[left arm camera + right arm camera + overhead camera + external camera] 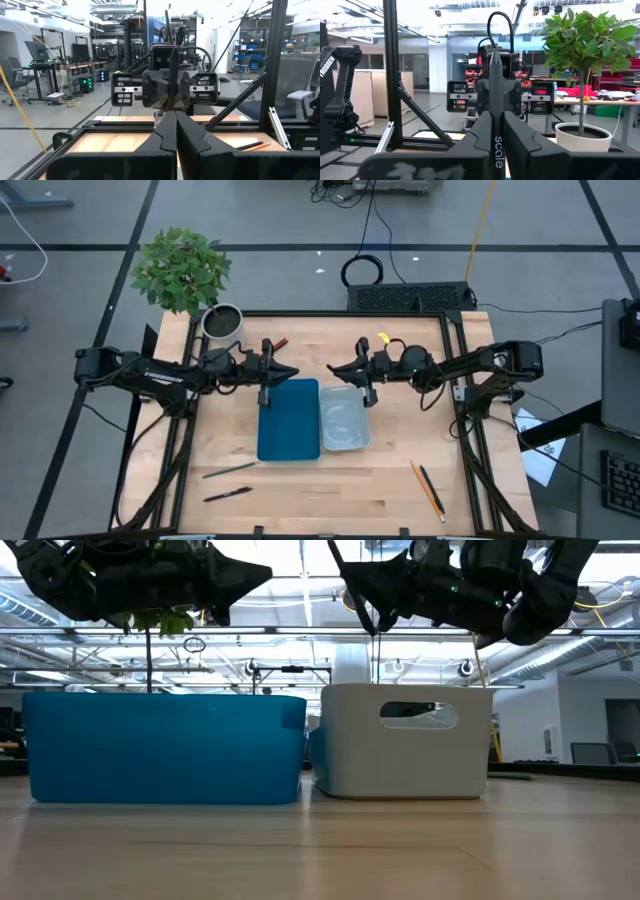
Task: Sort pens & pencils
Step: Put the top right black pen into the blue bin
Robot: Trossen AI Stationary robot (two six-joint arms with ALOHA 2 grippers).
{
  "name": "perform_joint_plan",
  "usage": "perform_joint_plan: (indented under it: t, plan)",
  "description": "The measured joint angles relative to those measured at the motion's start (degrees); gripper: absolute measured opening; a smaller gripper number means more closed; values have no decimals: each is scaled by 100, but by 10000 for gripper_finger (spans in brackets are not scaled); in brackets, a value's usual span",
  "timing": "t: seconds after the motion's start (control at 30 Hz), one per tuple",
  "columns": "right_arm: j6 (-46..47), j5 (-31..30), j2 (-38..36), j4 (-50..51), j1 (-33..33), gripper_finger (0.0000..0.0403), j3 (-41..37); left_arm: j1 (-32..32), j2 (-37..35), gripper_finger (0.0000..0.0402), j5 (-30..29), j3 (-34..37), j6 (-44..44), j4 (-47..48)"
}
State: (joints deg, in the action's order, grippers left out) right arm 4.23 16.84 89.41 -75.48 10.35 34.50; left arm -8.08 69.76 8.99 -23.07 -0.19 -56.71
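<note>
Pens and pencils lie partly loose in the high view: a grey-green pencil and a black pen at the near left, an orange pencil with a dark stick we cannot name touching or just beside it at the near right, and a red pencil by the metal cup. The left gripper hangs over the far edge of the blue tray. The right gripper hangs over the far edge of the pale tray.

In the low view both arms sit well above the two tray rims, so we judge that the pen would fall a fair way.

In the left wrist view the fingers are shut on nothing; the thin dark stick that stands upright behind them, slightly tilted, is the pen in the right gripper.

In the right wrist view the fingers grasp a held pen, also upright, tip up.

We take the step in hand to be the pass of the pen from the right gripper to the left. To do the later drop into a tray well, we would bring the wrist down until the lower end is inside the walls, keep it away from the shared rim between the trays, then let go, so that nothing bounces out or into the wrong tray.
</note>
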Motion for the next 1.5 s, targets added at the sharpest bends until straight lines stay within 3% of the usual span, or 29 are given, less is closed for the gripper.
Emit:
perform_joint_plan:
  t: [0.23, 0.47, 0.77, 0.93, 1.07, 1.2, 1.5]
  plan:
    - [101, 0, 0, 156, 0, 16, 0, 1, -143, 1, -27, 0, 69, 176]
    - [92, 0, 0, 383, 0, 16, 0, 0, -711, 0, -455, -7, 197, 1077]
    - [103, 0, 0, 549, 0, 16, 0, 2, -909, 1, -452, -7, 215, 1357]
    - [107, -10, 5, 551, -19, 16, 48, 85, -680, 4, -128, -7, 293, 1174]
    - [83, -17, 56, 591, -149, 16, 162, 292, -160, 40, -248, -7, 668, 475]
    - [-73, -19, 136, 582, -277, 16, 242, 450, 329, 102, -498, -13, 863, -238]
    - [-306, -64, 125, -388, -417, 16, 240, 485, 860, 211, -494, -566, 583, -21]
